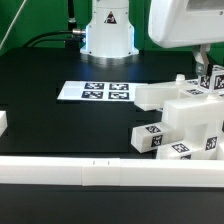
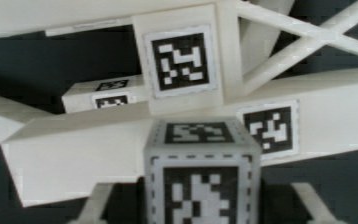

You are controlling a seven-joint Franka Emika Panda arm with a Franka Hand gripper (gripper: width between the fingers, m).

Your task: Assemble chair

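Seemingly the fingers (image 1: 201,62) clench a short tagged post (image 2: 197,175) between them, with the cross-braced chair frame (image 2: 286,48) just beyond their tips, so a tilted push could jam it or shove the frame aside.

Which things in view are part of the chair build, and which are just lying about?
Job: white blocky plastic chair parts, cross-braced white frame, tagged white post.
Lying about: flat white marker board, long white border rail.
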